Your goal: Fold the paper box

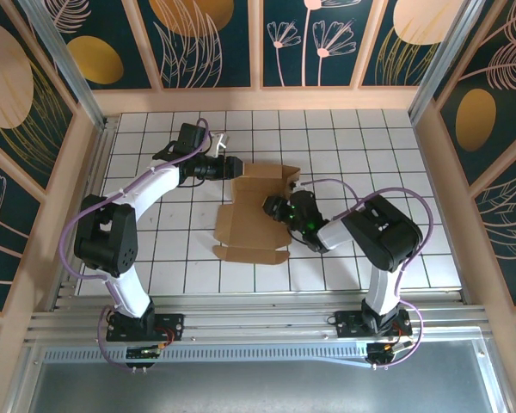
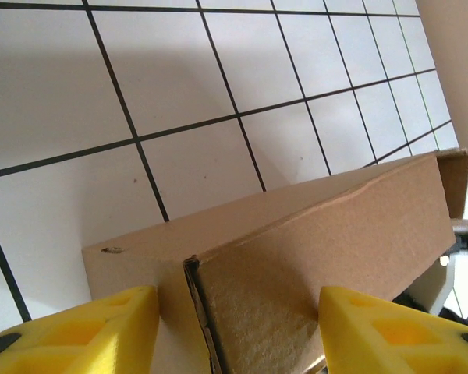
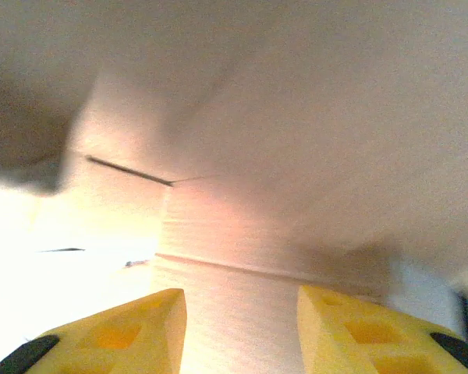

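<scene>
The box sits mid-table, mostly flat, with its long axis running near-to-far. The left gripper is at its far left corner and the right gripper is over the right half, so both are right on it. The left fingers are partly open, with a raised flap seemingly gripped between them. The right fingers are partly open too, with cardboard right up close, but I can't tell if they touch it.

Overhead; wrist close-ups (paper box shared)
</scene>
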